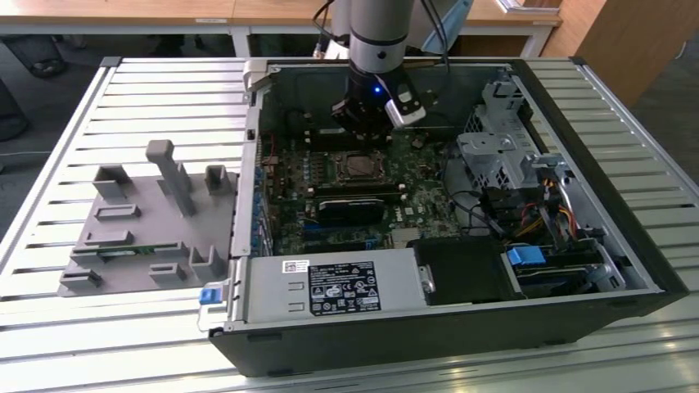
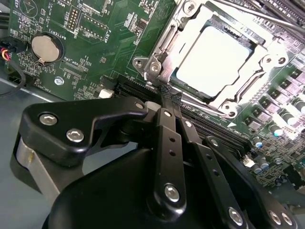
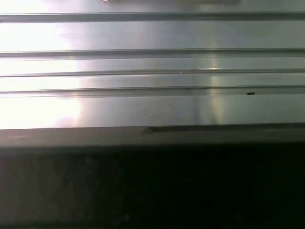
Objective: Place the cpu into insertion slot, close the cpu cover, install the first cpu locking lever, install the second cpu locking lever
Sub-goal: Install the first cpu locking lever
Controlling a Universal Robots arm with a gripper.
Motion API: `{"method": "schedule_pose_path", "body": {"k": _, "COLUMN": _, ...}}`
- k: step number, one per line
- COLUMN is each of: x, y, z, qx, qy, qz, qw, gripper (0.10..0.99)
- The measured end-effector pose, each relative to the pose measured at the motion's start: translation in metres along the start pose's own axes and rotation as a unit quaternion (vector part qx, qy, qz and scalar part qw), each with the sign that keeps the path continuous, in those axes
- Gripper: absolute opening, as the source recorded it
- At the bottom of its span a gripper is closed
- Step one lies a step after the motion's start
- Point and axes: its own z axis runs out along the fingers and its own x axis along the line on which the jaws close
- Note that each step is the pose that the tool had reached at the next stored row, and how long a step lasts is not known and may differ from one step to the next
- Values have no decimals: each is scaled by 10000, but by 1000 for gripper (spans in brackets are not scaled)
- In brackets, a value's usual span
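Note:
Inside the open computer case, the cpu (image 2: 213, 62) lies flat in the insertion slot (image 1: 358, 166), its pale metal face up. The silvery cpu cover (image 2: 161, 46) sits down around it as a frame. A thin locking lever rod (image 2: 267, 17) runs along the socket's far side. My gripper (image 2: 167, 95) is shut, its two dark fingers (image 2: 164, 143) meeting at the edge of the socket frame, with nothing visibly held. In the exterior view my gripper (image 1: 362, 135) hangs low over the motherboard, just behind the socket.
A grey power-supply box (image 1: 327, 291) stands at the case front. A black rectangular block (image 1: 355, 205) lies just in front of the socket. A drive cage (image 1: 502, 155) and cables (image 1: 546, 217) fill the exterior view's right. A grey fixture plate (image 1: 153, 225) rests on the slatted table (image 3: 152, 62).

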Motion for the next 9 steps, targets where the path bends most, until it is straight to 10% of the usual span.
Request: {"method": "schedule_pose_path", "body": {"k": 9, "x": 0, "y": 0, "z": 14, "qx": 19, "qy": -3, "qz": -1, "qw": 10000, "gripper": 106}}
